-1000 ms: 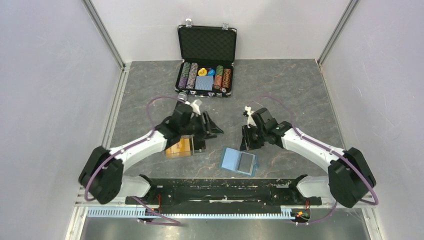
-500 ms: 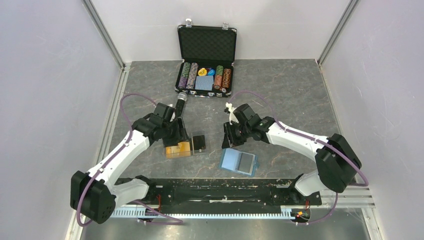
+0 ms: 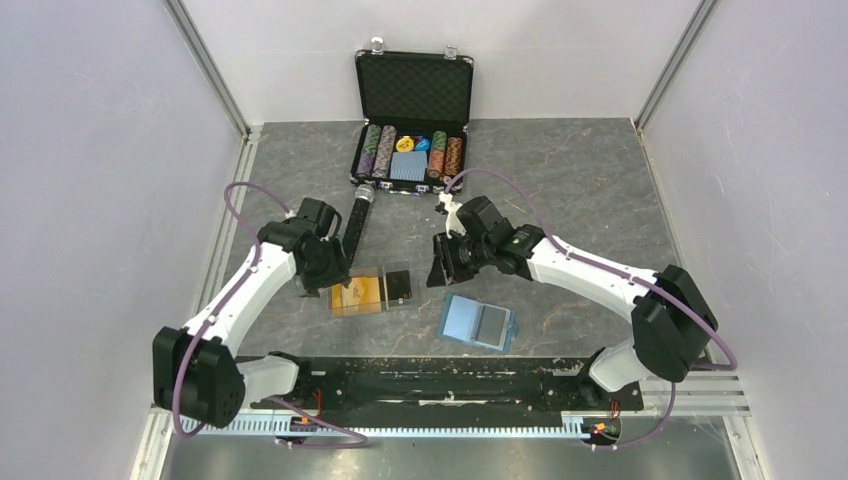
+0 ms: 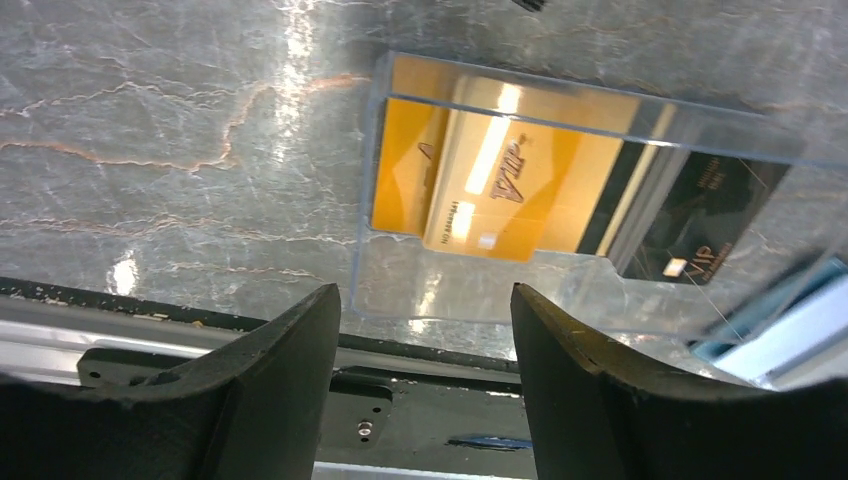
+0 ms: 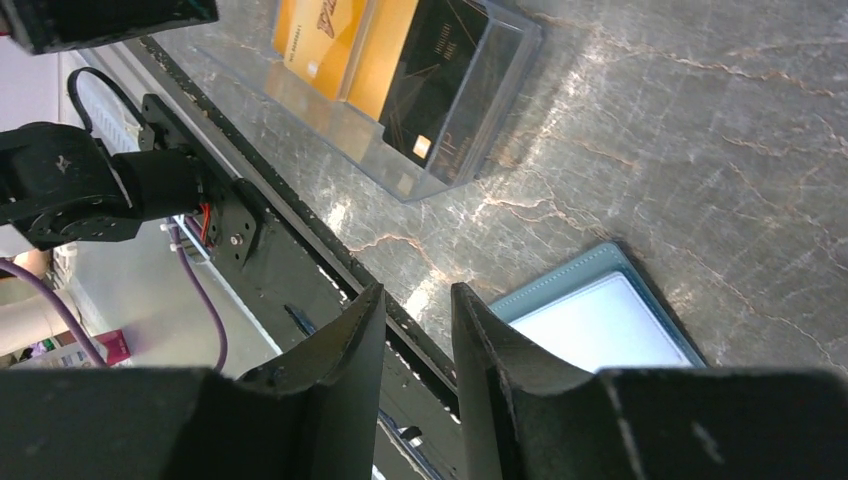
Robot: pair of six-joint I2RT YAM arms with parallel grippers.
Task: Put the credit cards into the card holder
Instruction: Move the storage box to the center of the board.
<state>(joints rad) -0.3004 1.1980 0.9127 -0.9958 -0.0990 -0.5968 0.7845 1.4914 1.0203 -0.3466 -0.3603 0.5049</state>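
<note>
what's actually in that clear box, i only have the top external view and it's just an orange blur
Observer: the left wrist view shows gold cards overlapping inside the clear box, printed VIP.
Operator: and the dark patch at its right end
Observer: the right wrist view shows it's a black card, also marked VIP.
Operator: anything gripped on the left side
Observer: no, the left tool is open with nothing between its fingers; the box lies just past its fingertips.
</note>
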